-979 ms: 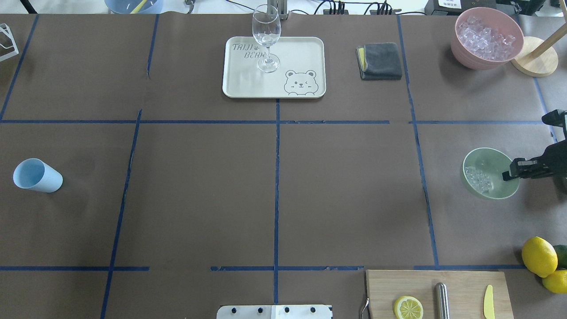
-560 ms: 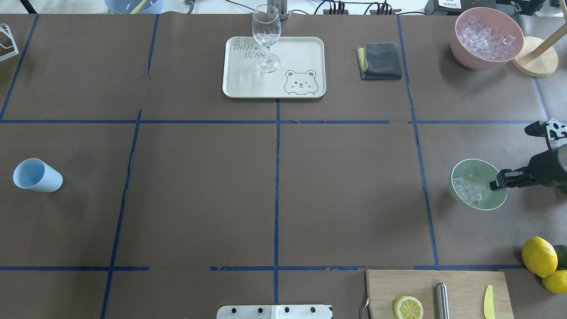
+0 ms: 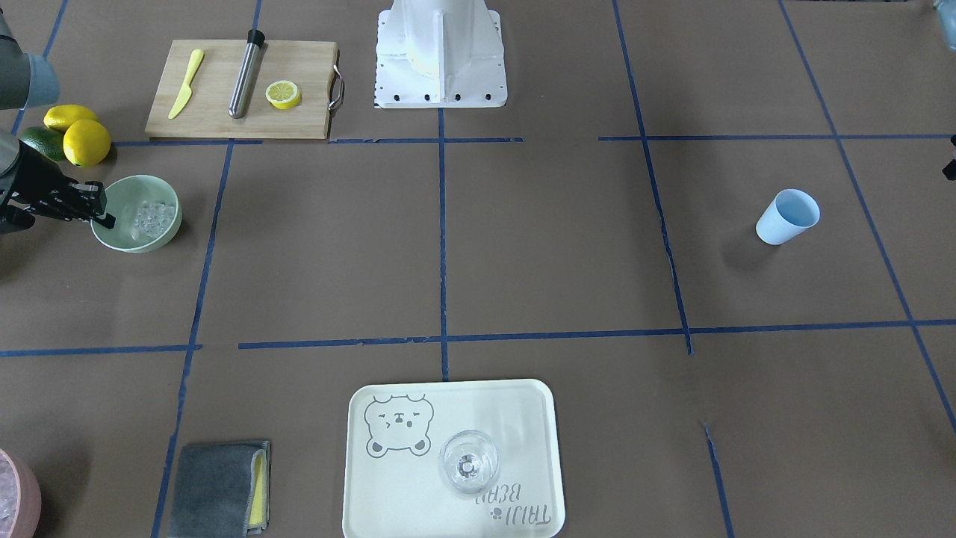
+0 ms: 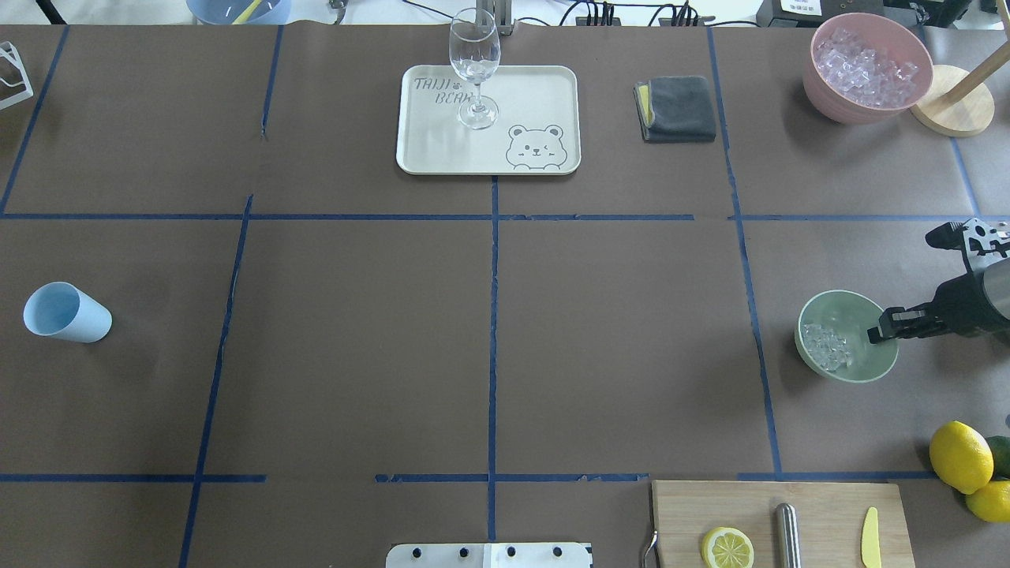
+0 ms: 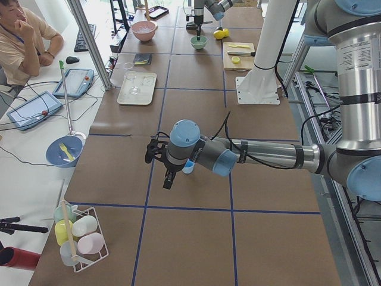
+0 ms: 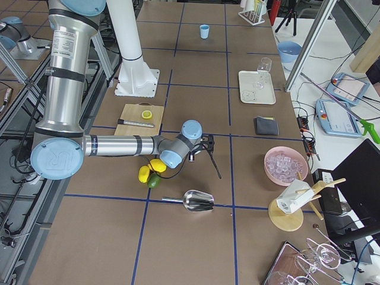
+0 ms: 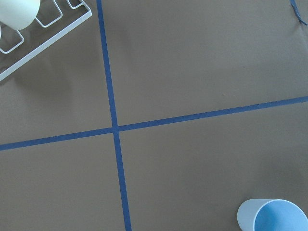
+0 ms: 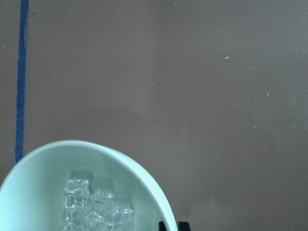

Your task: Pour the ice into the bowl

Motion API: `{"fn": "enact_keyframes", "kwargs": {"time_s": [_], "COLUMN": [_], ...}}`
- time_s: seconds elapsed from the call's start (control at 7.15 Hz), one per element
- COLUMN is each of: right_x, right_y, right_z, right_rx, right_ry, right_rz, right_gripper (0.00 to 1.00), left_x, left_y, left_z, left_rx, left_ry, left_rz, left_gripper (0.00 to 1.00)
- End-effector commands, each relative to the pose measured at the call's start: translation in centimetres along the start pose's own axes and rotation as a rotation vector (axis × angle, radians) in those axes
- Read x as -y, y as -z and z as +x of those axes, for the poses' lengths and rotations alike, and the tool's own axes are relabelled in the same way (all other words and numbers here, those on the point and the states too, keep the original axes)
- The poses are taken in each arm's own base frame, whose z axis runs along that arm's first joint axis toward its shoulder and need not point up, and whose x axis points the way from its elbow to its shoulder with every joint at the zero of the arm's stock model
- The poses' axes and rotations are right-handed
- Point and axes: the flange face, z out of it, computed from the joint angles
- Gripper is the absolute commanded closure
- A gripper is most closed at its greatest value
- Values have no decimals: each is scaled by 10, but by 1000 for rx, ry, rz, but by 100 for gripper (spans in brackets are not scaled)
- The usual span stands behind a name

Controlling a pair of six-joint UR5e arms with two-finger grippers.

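Mint-green bowl (image 4: 854, 312): on the brown worktop (image 4: 615, 331), robot's right side, in the taped cell between the pink bowl and the lemons. Looked slightly tipped. Could not tell if it was off the surface.
Ice (image 4: 824, 347): small clear cubes, already inside the green bowl. They were bunched against the wall away from the right gripper. Same in the front view (image 3: 149, 219) and the right wrist view (image 8: 94, 211).
Right gripper (image 4: 882, 331): at the bowl's outer side, arm along the worktop's right edge. Jaws were pinching the bowl's rim, one finger inside and one outside. Black fingertips (image 8: 164, 226) showed at the rim in the wrist view.
Left gripper (image 5: 170, 173): above the worktop near the blue cup, seen only from the side. The jaws were spread wide.
Blue cup (image 4: 67, 313): upright on the robot's left side, well apart from the bowl.
Pink bowl (image 4: 821, 79): far right corner, full of crushed-looking ice.
Tray (image 4: 442, 150): far centre, bear print, with a wine glass (image 4: 475, 67) standing on it.
Grey cloth (image 4: 677, 109): folded, between the tray and the pink bowl.
Cutting board (image 4: 828, 505): near right. It carried a lemon half (image 4: 727, 547), a metal rod (image 4: 787, 536) and a yellow knife (image 4: 869, 538).
Lemons (image 4: 960, 456): just beside the board, at the right edge.
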Motion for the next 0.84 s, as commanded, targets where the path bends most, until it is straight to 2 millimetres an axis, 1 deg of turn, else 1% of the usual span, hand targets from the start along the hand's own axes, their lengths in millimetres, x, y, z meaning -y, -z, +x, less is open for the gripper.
{"fn": "enact_keyframes", "kwargs": {"time_s": [0.0, 0.14, 0.28, 0.42, 0.56, 0.7], "right_x": [0, 3, 13, 17, 21, 19], "right_y": [2, 8, 40, 66, 86, 93], "right_z": [-1, -9, -8, -1, 9, 23], "right_rx": [4, 16, 40, 84, 113, 105], "right_ry": [5, 17, 8, -14, -10, 4], "right_rz": [4, 15, 68, 70, 79, 87], "right_gripper": [0, 0, 0, 0, 0, 0], "left_x": [0, 0, 2, 5, 8, 7], "left_y": [1, 0, 0, 1, -1, -4], "left_z": [0, 0, 2, 3, 2, -2], "left_rx": [0, 0, -1, -3, -1, 2], "left_ry": [0, 1, -3, -5, -6, -14], "left_rz": [1, 0, 2, 4, 3, -3], "left_gripper": [0, 0, 0, 0, 0, 0]}}
